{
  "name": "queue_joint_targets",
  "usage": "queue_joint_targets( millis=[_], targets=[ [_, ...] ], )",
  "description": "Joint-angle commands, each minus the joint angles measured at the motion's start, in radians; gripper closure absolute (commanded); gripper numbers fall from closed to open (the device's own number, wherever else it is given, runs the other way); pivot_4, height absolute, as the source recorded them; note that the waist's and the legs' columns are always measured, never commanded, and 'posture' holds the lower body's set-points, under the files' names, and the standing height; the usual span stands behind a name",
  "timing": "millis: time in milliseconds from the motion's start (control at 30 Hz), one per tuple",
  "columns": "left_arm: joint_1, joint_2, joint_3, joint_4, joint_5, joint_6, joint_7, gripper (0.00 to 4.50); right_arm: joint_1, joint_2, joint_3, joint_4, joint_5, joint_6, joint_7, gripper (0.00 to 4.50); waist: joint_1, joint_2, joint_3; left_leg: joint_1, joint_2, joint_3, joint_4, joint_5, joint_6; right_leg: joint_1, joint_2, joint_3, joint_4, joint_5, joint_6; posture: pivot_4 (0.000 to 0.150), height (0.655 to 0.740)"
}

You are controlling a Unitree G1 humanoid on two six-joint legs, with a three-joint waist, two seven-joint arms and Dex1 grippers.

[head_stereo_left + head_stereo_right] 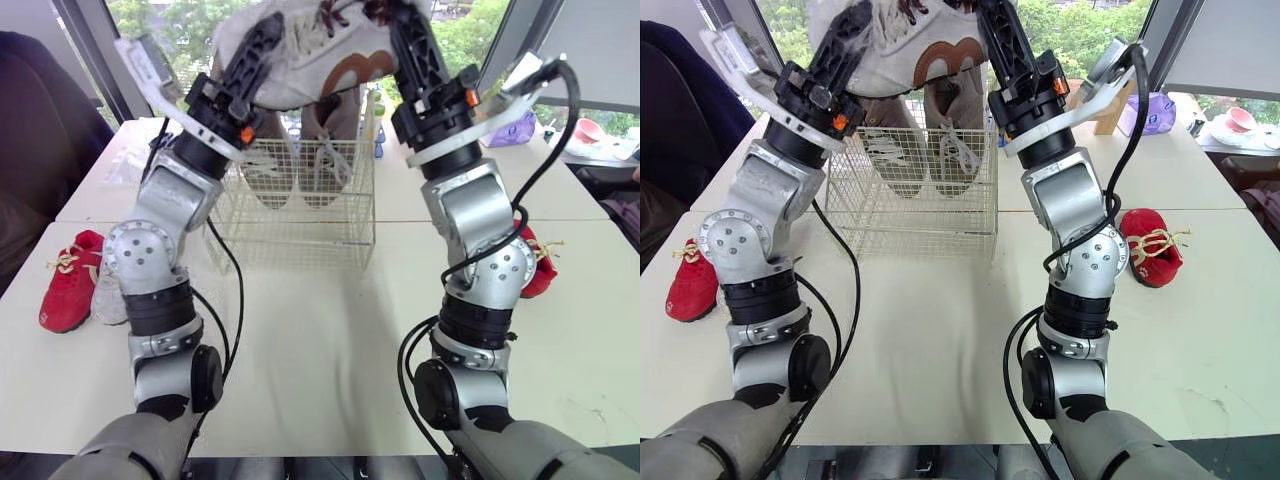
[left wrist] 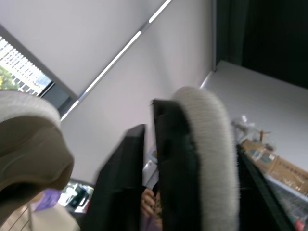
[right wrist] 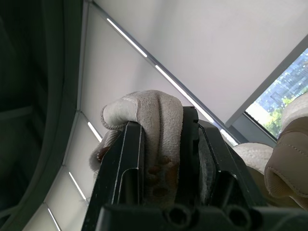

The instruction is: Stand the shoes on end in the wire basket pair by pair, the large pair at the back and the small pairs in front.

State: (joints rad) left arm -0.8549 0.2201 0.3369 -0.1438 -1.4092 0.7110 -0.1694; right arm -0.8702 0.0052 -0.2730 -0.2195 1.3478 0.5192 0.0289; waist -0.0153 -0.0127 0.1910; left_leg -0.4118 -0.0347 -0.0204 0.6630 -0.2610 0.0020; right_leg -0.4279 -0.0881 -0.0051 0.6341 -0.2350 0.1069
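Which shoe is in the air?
A small white shoe, held by the left gripper and right gripper above the wire basket; red shoes lie on the table.

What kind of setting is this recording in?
Probably an office or lab room: white tables pushed together, tall windows looking onto trees, and strip lights overhead.

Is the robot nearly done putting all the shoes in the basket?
Not yet. Done: two pale shoes seem to stand on end in the wire basket. In hand: the left gripper and right gripper are both shut on the same small white shoe, high over the basket. Left: a red shoe and a small pale shoe lie on the table, another red shoe on the right.
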Motion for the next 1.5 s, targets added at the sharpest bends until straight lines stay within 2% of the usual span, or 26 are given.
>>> queue_joint_targets(
  millis=[33, 67, 100, 233, 400, 500, 633, 700, 1000, 1200, 1400, 1467, 1500],
  targets=[
    [0.031, 0.05, -0.02, -0.073, -0.002, 0.039, 0.043, 0.81, -0.052, -0.017, 0.003, -0.031, 0.044, -0.001, 0.049, 3.61, 0.0, 0.0, 0.0, 0.0, 0.0, 0.0, 0.0, 0.0, 0.0, 0.0, 0.0, 0.0, 0.0, 0.0, 0.0, 0.15, 0.74],
    [0.051, 0.072, -0.019, -0.094, 0.0, 0.049, 0.055, 0.3, -0.061, -0.031, -0.005, -0.021, 0.048, 0.001, 0.062, 3.61, 0.0, 0.0, 0.0, 0.0, 0.0, 0.0, 0.0, 0.0, 0.0, 0.0, 0.0, 0.0, 0.0, 0.0, 0.0, 0.15, 0.74],
    [0.063, 0.087, -0.02, -0.107, -0.001, 0.056, 0.062, 0.03, -0.069, -0.04, -0.01, -0.013, 0.05, 0.002, 0.071, 3.61, 0.0, 0.0, 0.0, 0.0, 0.0, 0.0, 0.0, 0.0, 0.0, 0.0, 0.0, 0.0, 0.0, 0.0, 0.0, 0.15, 0.74],
    [0.196, 0.192, 0.017, -0.231, -0.063, 0.096, 0.117, 0.03, -0.161, -0.21, -0.072, 0.135, 0.008, 0.018, 0.236, 3.61, -0.001, 0.001, 0.0, 0.0, 0.0, 0.0, 0.0, 0.0, 0.0, 0.0, 0.0, 0.0, 0.0, 0.0, 0.0, 0.15, 0.74],
    [0.406, 0.343, 0.042, -0.389, -0.096, 0.131, 0.199, 0.03, -0.281, -0.502, -0.059, 0.426, -0.174, 0.023, 0.582, 3.61, 0.004, 0.001, 0.001, 0.0, 0.0, 0.0, -0.001, 0.0, 0.001, 0.001, -0.001, 0.0, -0.002, 0.0, 0.0, 0.15, 0.74],
    [0.504, 0.388, 0.083, -0.435, -0.161, 0.104, 0.234, 0.03, -0.352, -0.598, -0.013, 0.574, -0.297, -0.004, 0.772, 3.61, 0.001, 0.001, 0.001, 0.0, 0.0, 0.0, -0.001, -0.001, 0.001, 0.002, -0.001, 0.001, -0.004, 0.0, -0.001, 0.15, 0.74],
    [0.582, 0.452, 0.109, -0.48, -0.177, 0.088, 0.23, 0.03, -0.408, -0.677, 0.104, 0.695, -0.483, -0.046, 1.04, 3.61, -0.001, 0.001, 0.001, 0.001, 0.001, 0.001, -0.002, -0.001, 0.001, 0.001, -0.002, 0.002, -0.003, -0.001, -0.001, 0.15, 0.74],
    [0.601, 0.475, 0.111, -0.491, -0.175, 0.079, 0.221, 0.03, -0.426, -0.683, 0.161, 0.736, -0.57, -0.089, 1.134, 3.61, 0.0, 0.001, 0.001, 0.001, 0.001, 0.001, -0.002, -0.001, 0.001, 0.001, -0.002, 0.002, -0.003, -0.001, -0.002, 0.15, 0.74],
    [0.592, 0.482, 0.073, -0.485, -0.165, 0.028, 0.233, 0.03, -0.438, -0.59, 0.321, 0.855, -0.893, -0.413, 1.271, 3.61, 0.004, 0.001, 0.001, 0.001, -0.001, 0.001, -0.002, -0.001, 0.0, 0.001, -0.004, 0.002, -0.004, 0.0, -0.001, 0.15, 0.74],
    [0.579, 0.485, 0.046, -0.469, -0.15, 0.016, 0.227, 0.03, -0.456, -0.558, 0.352, 0.95, -1.002, -0.495, 1.327, 3.61, 0.004, 0.001, 0.001, 0.001, -0.002, 0.001, -0.002, -0.001, 0.0, 0.001, -0.006, 0.002, -0.004, 0.0, -0.001, 0.15, 0.74],
    [0.558, 0.473, 0.014, -0.454, -0.126, 0.01, 0.218, 0.03, -0.493, -0.515, 0.361, 1.169, -1.12, -0.631, 1.305, 3.61, 0.001, 0.001, 0.001, 0.001, -0.002, 0.001, -0.003, 0.0, -0.001, 0.001, -0.005, 0.002, -0.004, 0.0, -0.001, 0.15, 0.74],
    [0.558, 0.472, 0.009, -0.452, -0.12, 0.006, 0.216, 0.0, -0.508, -0.503, 0.349, 1.221, -1.132, -0.652, 1.302, 2.64, 0.001, 0.001, 0.001, 0.001, -0.002, 0.001, -0.003, 0.0, -0.002, 0.001, -0.005, 0.002, -0.004, 0.0, -0.001, 0.15, 0.74],
    [0.559, 0.473, 0.005, -0.451, -0.114, 0.005, 0.214, 0.0, -0.511, -0.501, 0.351, 1.241, -1.146, -0.668, 1.302, 2.3, 0.001, 0.001, 0.001, 0.001, -0.002, 0.001, -0.003, 0.0, -0.002, 0.001, -0.005, 0.002, -0.004, 0.0, -0.001, 0.15, 0.74]
  ],
)
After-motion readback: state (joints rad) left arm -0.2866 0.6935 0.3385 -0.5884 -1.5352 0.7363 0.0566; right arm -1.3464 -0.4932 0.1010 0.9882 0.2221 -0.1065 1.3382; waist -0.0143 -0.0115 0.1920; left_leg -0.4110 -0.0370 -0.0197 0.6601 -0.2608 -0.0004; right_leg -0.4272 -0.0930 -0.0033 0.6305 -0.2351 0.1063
